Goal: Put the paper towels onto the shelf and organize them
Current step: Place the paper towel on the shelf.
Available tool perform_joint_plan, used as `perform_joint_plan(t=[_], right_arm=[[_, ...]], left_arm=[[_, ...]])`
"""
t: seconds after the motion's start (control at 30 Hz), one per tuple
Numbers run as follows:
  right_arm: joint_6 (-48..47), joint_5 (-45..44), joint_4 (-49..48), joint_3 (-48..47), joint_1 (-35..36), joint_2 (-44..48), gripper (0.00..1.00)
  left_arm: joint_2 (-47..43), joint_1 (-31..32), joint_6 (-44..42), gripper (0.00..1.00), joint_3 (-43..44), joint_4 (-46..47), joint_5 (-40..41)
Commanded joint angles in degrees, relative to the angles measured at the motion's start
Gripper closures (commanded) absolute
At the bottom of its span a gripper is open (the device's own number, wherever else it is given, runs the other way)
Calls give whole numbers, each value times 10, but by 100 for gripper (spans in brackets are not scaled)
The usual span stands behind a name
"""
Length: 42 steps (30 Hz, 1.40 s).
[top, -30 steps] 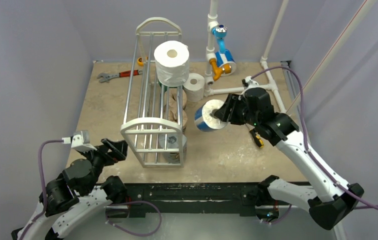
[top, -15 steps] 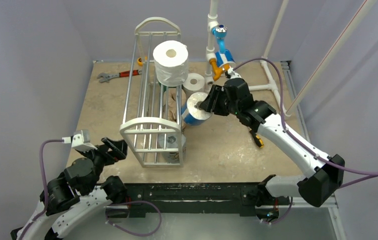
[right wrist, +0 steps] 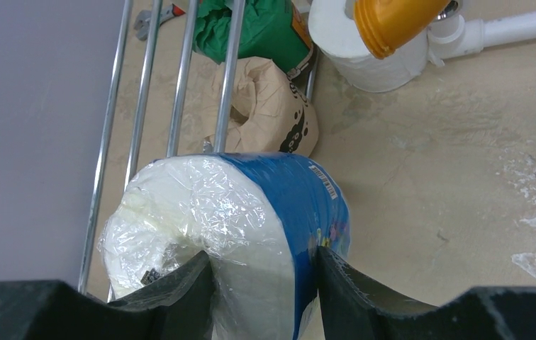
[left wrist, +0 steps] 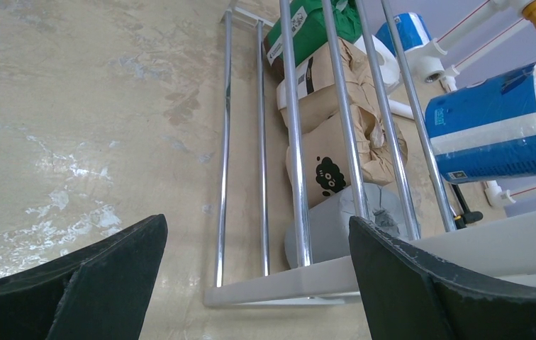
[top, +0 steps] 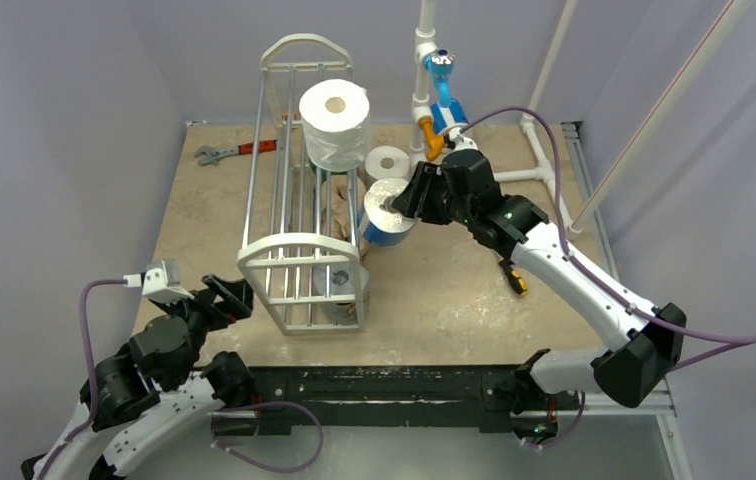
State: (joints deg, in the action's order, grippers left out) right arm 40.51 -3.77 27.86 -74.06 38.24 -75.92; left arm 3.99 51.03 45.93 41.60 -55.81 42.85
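Observation:
My right gripper (top: 409, 203) (right wrist: 264, 273) is shut on a blue-white wrapped paper towel roll (top: 384, 213) (right wrist: 251, 216), held in the air against the right side of the shelf (top: 299, 250). A plain white roll (top: 334, 122) stands on the shelf's top rods. On the bottom tier lie a green roll (right wrist: 258, 32), tan printed rolls (left wrist: 336, 149) (right wrist: 272, 113) and a grey roll (left wrist: 343, 219). Another white roll (top: 388, 163) stands on the table behind. My left gripper (top: 222, 297) (left wrist: 258, 269) is open and empty, raised by the shelf's near end frame.
A white pipe frame (top: 514, 175) with blue and orange fittings (top: 442, 115) stands at the back right. A red-handled wrench (top: 234, 151) and a tape roll (top: 282, 122) lie at the back left. A small black and yellow tool (top: 512, 277) lies under my right arm.
My right arm has carried the blue-white roll leftward from mid-table up to the shelf's right side. The shelf and the white roll on top shifted slightly left. My left arm has not moved.

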Motion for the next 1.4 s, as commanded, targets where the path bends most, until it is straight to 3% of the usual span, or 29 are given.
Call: perform_joint_plan(t=[0.0, 1.03, 1.37], right_arm=[[27, 36, -92, -58, 16, 14, 68], [57, 89, -163, -55, 42, -55, 68], [53, 75, -147, -52, 44, -47, 42]], left_arm=[[17, 2, 2, 0, 4, 16, -4], [-1, 1, 7, 0, 2, 2, -5], [-6, 1, 8, 0, 2, -3, -5]])
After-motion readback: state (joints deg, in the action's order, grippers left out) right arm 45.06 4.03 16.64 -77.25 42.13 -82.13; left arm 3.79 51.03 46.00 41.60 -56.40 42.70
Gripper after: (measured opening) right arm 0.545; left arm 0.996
